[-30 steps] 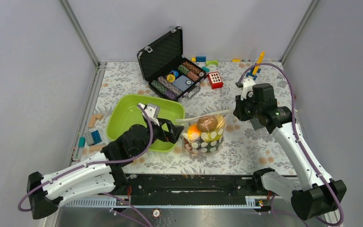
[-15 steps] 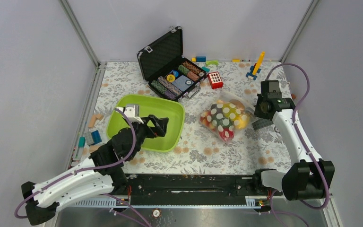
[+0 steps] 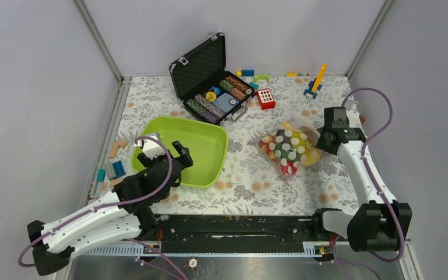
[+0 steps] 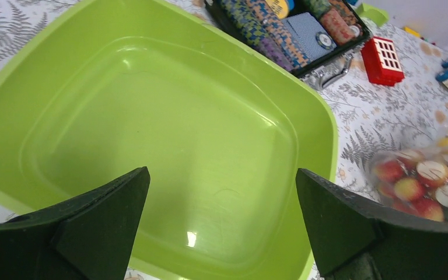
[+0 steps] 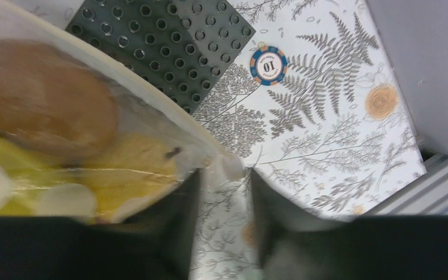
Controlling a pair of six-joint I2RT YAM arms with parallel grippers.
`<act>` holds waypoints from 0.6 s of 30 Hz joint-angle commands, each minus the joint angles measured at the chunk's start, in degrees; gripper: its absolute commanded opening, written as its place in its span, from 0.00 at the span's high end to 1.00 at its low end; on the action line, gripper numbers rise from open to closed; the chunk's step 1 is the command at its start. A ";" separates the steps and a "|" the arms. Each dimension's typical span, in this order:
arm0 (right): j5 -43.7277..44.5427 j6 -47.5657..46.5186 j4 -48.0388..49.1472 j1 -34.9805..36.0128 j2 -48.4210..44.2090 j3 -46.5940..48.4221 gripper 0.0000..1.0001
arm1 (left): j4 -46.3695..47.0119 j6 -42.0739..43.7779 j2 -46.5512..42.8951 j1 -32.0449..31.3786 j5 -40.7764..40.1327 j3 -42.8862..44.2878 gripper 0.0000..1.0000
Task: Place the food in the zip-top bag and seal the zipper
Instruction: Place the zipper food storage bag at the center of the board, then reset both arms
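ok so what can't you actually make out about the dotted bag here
- Pale zipper strip of the clear white-dotted plastic bag: too small in the top view, blurred in the right wrist view; sealed or not, unclear.
- Toy food inside: partly masked by the dots; left wrist view's right edge crops it.
- Right gripper: blurred, cropped at its wrist view's bottom; bag contact unclear.

Dotted zip-top bag [image 3: 284, 149] stuffed with colourful food [image 3: 289, 169], flat on the table [image 3: 251, 175].
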 commanded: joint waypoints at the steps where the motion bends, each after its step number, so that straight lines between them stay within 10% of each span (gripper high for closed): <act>1: 1.48 2.32 1.84 -0.31 -5.43 -1.26 0.16 | -7.56 -6.80 1.66 0.46 -4.81 4.36 0.01; 3: 0.37 2.96 3.00 -0.34 -7.82 -2.18 0.01 | -8.83 -7.39 2.99 1.11 -4.40 5.18 0.01; 18: -12.19 1.41 22.46 -0.33 -30.73 -16.70 0.00 | 1.75 4.59 8.19 27.49 31.85 7.23 0.01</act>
